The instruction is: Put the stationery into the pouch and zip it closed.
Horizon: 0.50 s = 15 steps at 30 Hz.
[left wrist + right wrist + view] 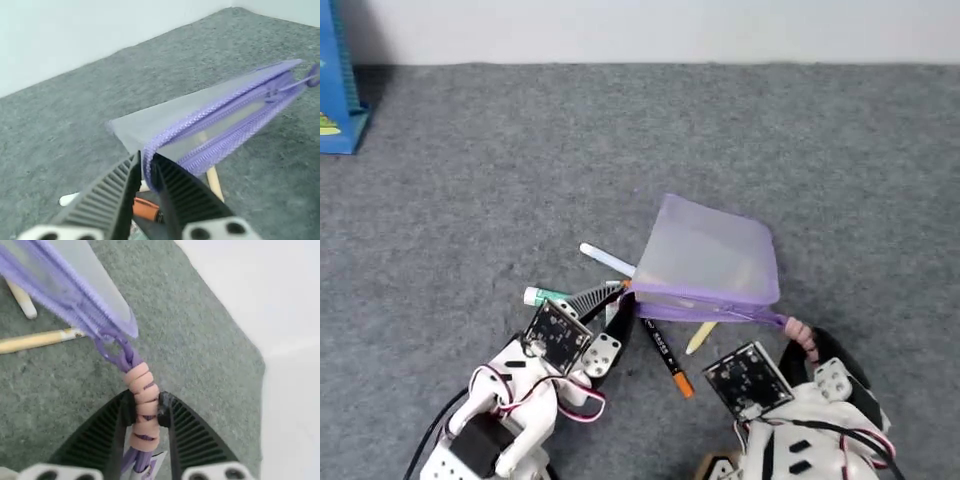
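step: loading not done. The pouch (pixel 710 262) is stretched between both arms and the stationery lies outside it.
left hand (pixel 145 161): pressed together on the pouch's corner at the near end of the zip (pixel 225 122).
right hand (pixel 146 397): pinching the pink coiled pull (pixel 142 390) at the other end of the zip.
pouch: lifted by its zip edge, with the body sagging away from the arms onto the grey carpet (pixel 470 180).
zip: two tooth rows with a gap between them in the left wrist view, so I read it as open, with the slider at the right hand's end.
loose items: the white pen (pixel 607 260) and the green-ended marker (pixel 545 296) lie beside the left arm. The black pen (pixel 665 357) with an orange tip and a pale stick (pixel 700 338) lie under and in front of the zip edge.
inside pouch: can't tell (there is a faint yellowish tint through the wall, nothing more).
next move, my read: one hand has to let go to fetch a pen, and the other must keep the mouth held open. The black pen is the closest.
risk: the mouth may collapse once the tension drops.
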Each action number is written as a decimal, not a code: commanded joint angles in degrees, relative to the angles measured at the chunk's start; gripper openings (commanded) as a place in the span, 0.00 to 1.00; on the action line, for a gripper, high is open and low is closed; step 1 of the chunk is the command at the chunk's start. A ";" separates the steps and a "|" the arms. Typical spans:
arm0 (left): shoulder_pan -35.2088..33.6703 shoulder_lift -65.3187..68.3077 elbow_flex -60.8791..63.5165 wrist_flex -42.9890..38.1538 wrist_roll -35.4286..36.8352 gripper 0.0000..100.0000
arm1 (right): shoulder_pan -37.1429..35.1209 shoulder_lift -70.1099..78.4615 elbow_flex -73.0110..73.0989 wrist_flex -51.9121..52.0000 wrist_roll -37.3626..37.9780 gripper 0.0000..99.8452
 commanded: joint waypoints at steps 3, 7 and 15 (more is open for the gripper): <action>-2.81 -0.70 -0.13 0.88 -0.44 0.01 | 4.97 -0.22 -3.16 -0.40 0.44 0.01; -3.25 -0.70 -0.13 0.88 -0.44 0.01 | 5.41 -0.22 -3.16 -0.40 0.44 0.01; -2.99 -0.70 -0.22 1.14 -0.44 0.01 | 5.23 -0.22 -3.16 -0.31 0.35 0.01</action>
